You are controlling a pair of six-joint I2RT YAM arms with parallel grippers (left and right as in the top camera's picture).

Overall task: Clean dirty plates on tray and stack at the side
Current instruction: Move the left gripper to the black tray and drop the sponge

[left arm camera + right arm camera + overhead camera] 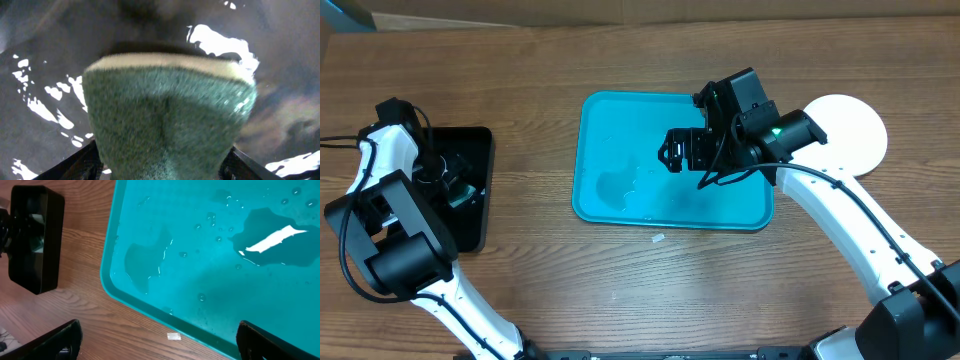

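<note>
The turquoise tray (620, 150) lies mid-table and holds only patches of water; it fills the right wrist view (240, 265). A white plate (855, 130), or a stack seen from above as one, lies on the table right of the tray. The yellow-green and bluish plates do not show separately. My right gripper (675, 152) hangs open and empty over the tray's middle; its fingers (160, 340) spread wide. My left gripper (445, 180) is over the black tray, part open around a green and yellow sponge (170, 120).
A small black tray (470, 190) stands at the left, also in the right wrist view (35, 235); its wet bottom (35, 100) shows behind the sponge. A small white scrap (659, 238) lies on the wood in front of the turquoise tray (173, 336).
</note>
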